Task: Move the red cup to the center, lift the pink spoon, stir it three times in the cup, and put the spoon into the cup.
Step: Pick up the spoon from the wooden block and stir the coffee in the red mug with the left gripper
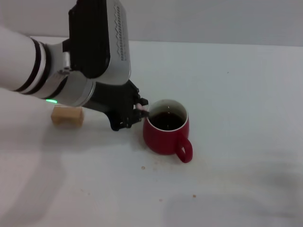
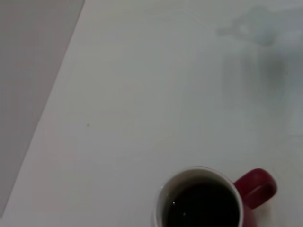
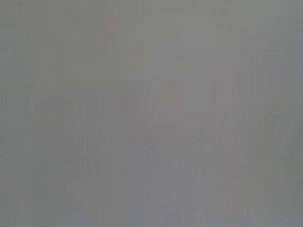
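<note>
Glossy ceramic red cup (image 1: 165, 134), matt table (image 1: 236, 94)

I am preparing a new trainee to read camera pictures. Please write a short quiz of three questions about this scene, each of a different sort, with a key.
1. True or false: the red cup holds a dark liquid.
2. Multiple choice: where is the left gripper? A) at the cup's rim, on the side away from the handle; B) far from the cup, above the wooden block; C) out of the head view.
3. Fill in: a bit of the pink spoon shows at the jaws, right by the cup's ____.

Key: 1 true; 2 A; 3 rim.
</note>
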